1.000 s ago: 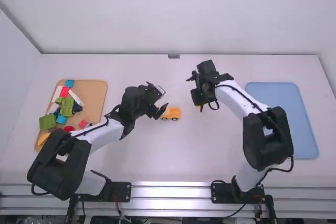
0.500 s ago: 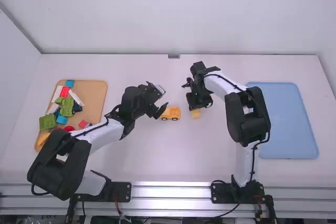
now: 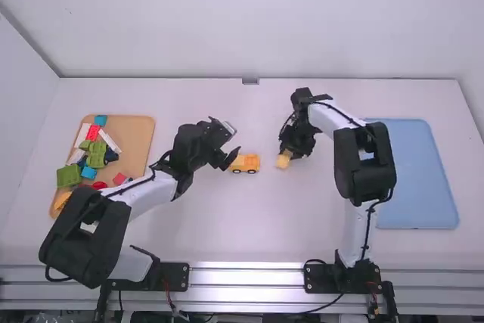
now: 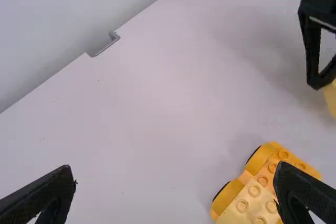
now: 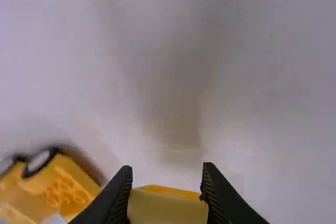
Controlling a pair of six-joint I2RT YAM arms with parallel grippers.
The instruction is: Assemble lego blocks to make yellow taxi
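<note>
Right jaws, closed on a yellow block [image 5: 167, 208], stand right of the car [image 3: 245, 163] on the table [image 3: 204, 225]; left jaws gape wide, empty. The block seems light, stiff, slick: pinch its flat sides squarely.

The left arm [image 3: 144, 193] slants forward and inward from its base, its gripper [image 3: 237, 141] angled toward the middle, fingers [image 4: 55, 190] spread wide. The right arm [image 3: 334, 119] bends at the elbow and leans inward; its gripper [image 3: 286, 153] tilts down, fingers [image 5: 118, 192] drawn in and clamped. The two grippers stand apart.
</note>
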